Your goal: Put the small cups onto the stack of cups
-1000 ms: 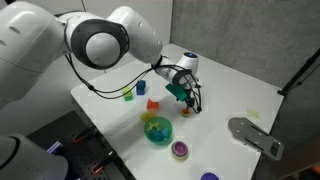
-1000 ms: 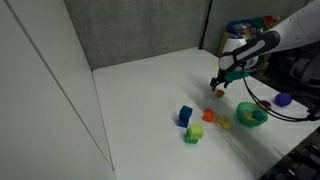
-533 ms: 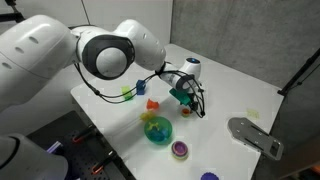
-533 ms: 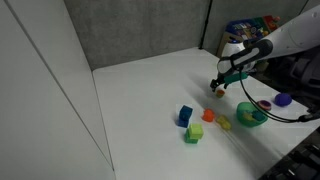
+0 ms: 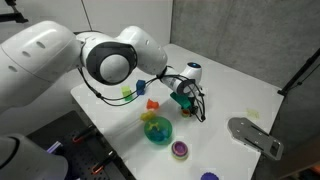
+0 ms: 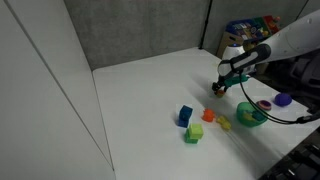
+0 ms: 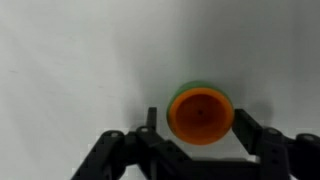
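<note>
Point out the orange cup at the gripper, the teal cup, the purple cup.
orange cup (image 7: 201, 113), wrist view, its inside.
teal cup (image 5: 158, 140), in an exterior view, its wall.
purple cup (image 5: 180, 150), in an exterior view, its centre.

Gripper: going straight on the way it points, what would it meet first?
Probably the orange cup, centred between the fingers in the wrist view, a green edge showing around it. Depth is unclear; the fingers themselves might straddle it.

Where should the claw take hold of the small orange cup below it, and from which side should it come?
Probably by its outer wall, at two opposite points, coming straight down. In the wrist view the orange cup shows as a full circle, so it stands upright, and the open claw has a finger on each side.
</note>
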Motion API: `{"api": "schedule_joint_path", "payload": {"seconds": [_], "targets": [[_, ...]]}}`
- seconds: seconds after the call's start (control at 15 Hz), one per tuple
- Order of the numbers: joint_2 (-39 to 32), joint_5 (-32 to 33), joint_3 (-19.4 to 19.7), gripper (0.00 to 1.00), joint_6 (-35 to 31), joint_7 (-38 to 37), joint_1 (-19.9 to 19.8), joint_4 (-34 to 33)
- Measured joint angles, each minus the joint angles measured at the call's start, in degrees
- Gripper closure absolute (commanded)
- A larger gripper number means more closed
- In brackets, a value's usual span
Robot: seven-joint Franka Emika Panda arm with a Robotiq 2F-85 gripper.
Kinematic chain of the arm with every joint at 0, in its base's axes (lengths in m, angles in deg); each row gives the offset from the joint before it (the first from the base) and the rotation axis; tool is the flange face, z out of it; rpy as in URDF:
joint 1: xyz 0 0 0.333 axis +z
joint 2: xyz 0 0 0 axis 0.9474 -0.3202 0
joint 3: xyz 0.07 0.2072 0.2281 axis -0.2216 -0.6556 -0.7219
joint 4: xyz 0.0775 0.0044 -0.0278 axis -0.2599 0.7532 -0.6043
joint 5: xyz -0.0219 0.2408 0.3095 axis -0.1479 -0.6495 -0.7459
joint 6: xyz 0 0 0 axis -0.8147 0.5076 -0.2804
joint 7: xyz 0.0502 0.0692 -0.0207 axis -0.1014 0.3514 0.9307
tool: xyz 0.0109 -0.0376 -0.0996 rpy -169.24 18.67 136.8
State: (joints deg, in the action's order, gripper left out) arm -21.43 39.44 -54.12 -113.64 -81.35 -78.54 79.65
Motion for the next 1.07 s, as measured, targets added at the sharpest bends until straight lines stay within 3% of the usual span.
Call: {"api": "schedule_joint_path", "payload": {"seconds": [0.13, 0.67, 1.07], "targets": [[0.01, 0.0, -0.03, 0.66, 0.26, 0.0, 0.0, -0.05], [3.93, 0.0, 0.15, 0.66, 3.88, -0.02, 0.02, 0.75], [14.39, 1.54, 2.07, 0.66, 4.38, -0.02, 0.07, 10.28]]}}
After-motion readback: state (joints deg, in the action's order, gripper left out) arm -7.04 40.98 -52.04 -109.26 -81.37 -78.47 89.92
